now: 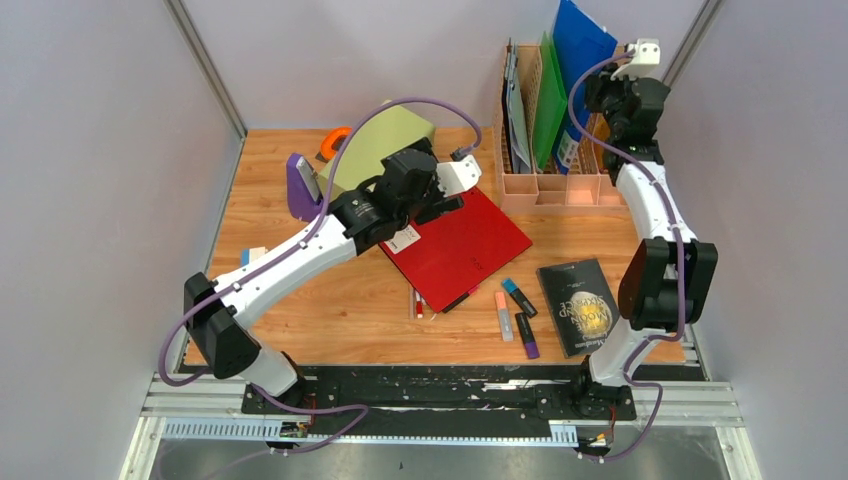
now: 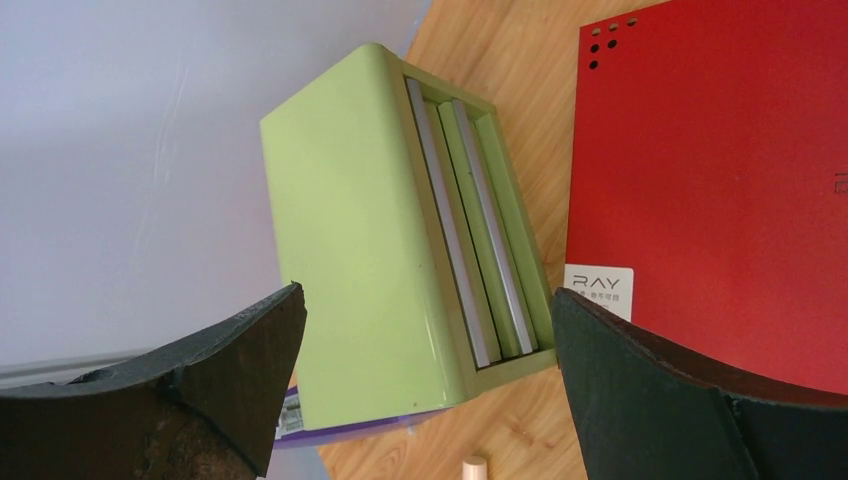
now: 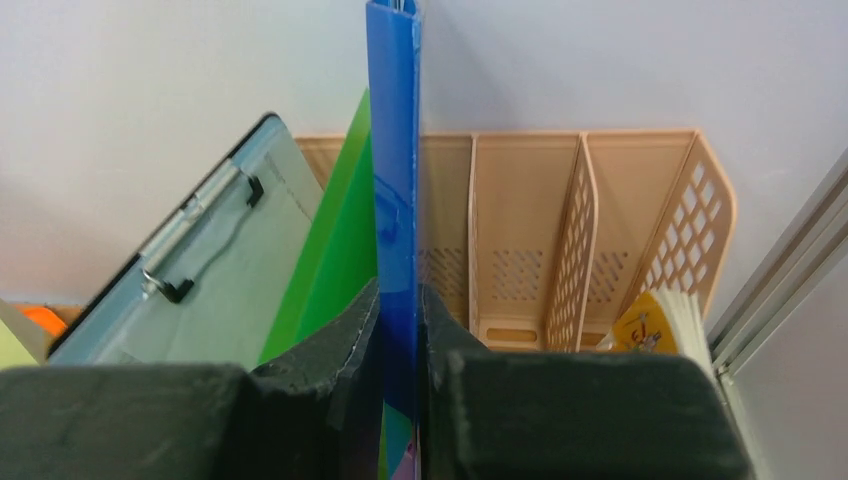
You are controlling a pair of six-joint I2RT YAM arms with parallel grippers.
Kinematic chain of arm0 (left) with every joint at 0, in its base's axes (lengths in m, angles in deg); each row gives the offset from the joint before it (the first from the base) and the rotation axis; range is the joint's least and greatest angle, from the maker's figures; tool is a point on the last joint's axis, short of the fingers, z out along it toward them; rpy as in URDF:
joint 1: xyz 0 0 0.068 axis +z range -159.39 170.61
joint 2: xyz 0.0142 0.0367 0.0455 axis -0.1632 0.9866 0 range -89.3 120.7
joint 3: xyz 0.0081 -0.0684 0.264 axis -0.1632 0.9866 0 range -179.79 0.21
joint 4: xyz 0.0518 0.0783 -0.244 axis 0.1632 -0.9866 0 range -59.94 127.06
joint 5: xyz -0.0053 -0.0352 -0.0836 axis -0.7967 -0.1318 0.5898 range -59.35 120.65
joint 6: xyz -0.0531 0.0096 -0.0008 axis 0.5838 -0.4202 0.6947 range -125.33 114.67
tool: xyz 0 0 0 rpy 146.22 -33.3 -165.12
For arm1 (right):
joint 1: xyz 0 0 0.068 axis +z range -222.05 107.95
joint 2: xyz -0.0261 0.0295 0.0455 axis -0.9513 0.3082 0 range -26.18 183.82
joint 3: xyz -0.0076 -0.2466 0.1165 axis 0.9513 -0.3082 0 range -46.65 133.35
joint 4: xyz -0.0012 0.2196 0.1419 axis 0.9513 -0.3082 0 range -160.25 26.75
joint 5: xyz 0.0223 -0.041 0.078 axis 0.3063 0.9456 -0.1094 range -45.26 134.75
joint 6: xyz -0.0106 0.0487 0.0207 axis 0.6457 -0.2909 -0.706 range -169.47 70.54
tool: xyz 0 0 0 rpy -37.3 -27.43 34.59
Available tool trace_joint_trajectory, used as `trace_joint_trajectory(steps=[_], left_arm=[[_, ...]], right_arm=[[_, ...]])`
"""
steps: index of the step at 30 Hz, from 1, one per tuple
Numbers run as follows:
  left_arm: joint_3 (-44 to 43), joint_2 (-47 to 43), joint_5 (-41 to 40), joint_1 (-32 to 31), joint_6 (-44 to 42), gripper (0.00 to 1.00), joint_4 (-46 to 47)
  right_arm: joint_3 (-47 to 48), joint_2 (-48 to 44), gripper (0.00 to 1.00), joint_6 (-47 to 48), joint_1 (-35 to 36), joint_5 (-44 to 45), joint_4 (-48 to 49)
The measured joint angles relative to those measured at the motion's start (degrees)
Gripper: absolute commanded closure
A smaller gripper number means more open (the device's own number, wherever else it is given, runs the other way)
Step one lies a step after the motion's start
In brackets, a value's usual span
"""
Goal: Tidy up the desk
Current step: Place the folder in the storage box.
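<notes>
While the desk (image 1: 330, 320) spreads out from the metal rail (image 1: 440, 400) at the near edge, warm wood-grain planks under everything, the loose stuff sits closest: stubby highlighters (image 1: 518, 308) that I'd expect to skitter off if an arm sweeps past, and a matte black book (image 1: 578, 305) lying flat. Further in, the red folder (image 1: 462, 245), a smooth, stiff rectangle, lies askew, and the left gripper (image 2: 425, 305) hangs over its far corner with jaws spread wide, holding nothing. Just beyond sits the olive-green drawer chest (image 2: 350, 240), glossy, round-cornered, two grey strips down its face. A careless reach could shove or tip it, since that slick shell offers little to bite on. At the back, the right gripper (image 3: 400, 300) is clamped on the thin blue folder (image 3: 393, 150), upright at the peach file rack (image 3: 590, 230). That sheet looks floppy: it could buckle, snag a perforated divider, or drag the green folder (image 3: 335, 250) and clipboard (image 3: 190, 270) beside it.
</notes>
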Motion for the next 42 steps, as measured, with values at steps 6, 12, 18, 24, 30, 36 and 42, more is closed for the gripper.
trace_joint_trajectory(steps=[6,12,18,24,30,36,42], left_arm=[[0.0,0.83,0.09,0.0,0.09,0.0,-0.02],[0.0,0.96,0.09,0.0,0.11,0.0,-0.02],[0.0,1.99,0.07,0.04,0.07,0.0,0.0],[0.0,3.63,0.07,0.13,0.0,0.0,0.0],[0.0,4.28,0.04,0.2,-0.02,0.0,0.02],[0.0,4.85,0.09,0.22,-0.07,0.0,0.02],[-0.79,7.1,0.13,0.22,-0.07,0.0,-0.15]], right_arm=[[-10.36,-0.02,1.0,0.04,0.63,-0.11,8.79],[-17.49,-0.83,1.0,1.09,2.01,1.11,21.51],[-20.39,-0.76,1.0,3.54,3.26,2.8,28.61],[-20.33,-0.57,1.0,5.2,3.45,4.11,33.29],[-19.58,0.46,1.0,5.2,3.45,4.44,34.69],[-19.71,3.13,1.0,4.96,3.45,3.61,38.27],[-22.69,5.11,1.0,5.42,3.48,1.14,45.99]])
